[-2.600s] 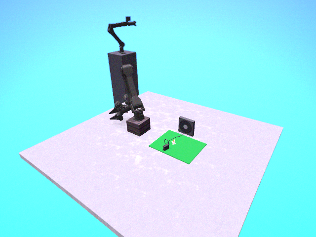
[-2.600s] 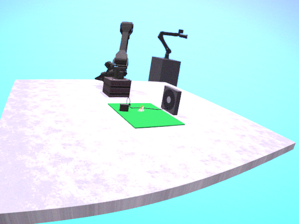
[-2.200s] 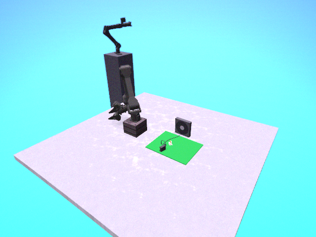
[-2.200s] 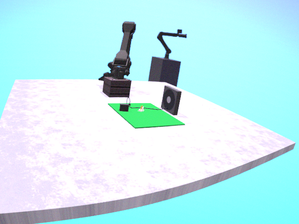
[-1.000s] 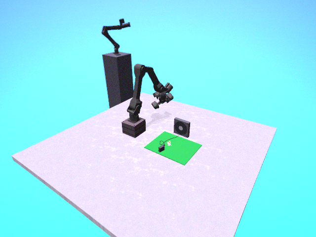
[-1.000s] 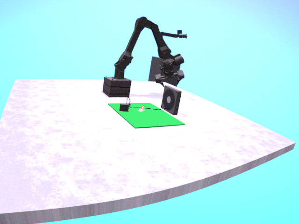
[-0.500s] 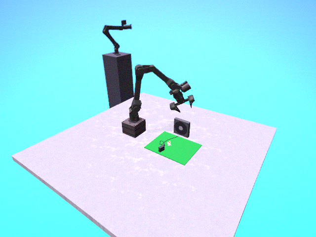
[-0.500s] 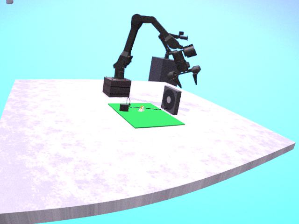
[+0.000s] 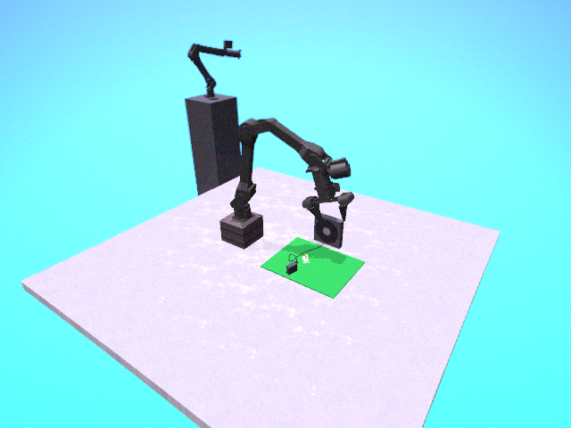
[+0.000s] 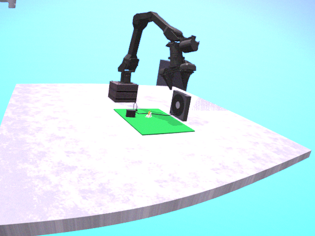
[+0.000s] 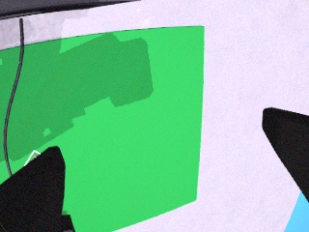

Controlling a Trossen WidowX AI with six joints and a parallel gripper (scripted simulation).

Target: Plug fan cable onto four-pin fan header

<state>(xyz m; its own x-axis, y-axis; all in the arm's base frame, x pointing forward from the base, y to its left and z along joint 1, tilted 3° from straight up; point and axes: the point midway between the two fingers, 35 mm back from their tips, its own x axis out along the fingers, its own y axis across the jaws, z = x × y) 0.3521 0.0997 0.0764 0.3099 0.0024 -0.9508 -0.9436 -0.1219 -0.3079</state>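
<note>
The black block-shaped plug [image 9: 291,267] [image 10: 130,113] stands near one edge of the green board [image 9: 332,281] [image 10: 152,128] [image 11: 145,169]. The thin black cable [image 9: 310,250] [image 11: 21,39] loops up beside it and runs across the board to the fan [image 9: 326,231] [image 10: 177,104]. The white header [image 9: 305,259] [image 10: 148,115] with orange pins stands apart from the plug, with nothing on it. My gripper [image 9: 332,219] [image 10: 177,89] [image 11: 165,137] is open and empty, high up near the fan's side of the board, away from plug and header. In the wrist view the left finger hides the plug.
The square fan stands upright beside the board, close to the gripper in the top and exterior views. The arm's base sits on a dark block [image 9: 241,232] [image 10: 123,92] on the table [image 9: 221,294] [image 10: 101,162]. A second arm stands on a tall pillar [image 9: 202,143] behind the table.
</note>
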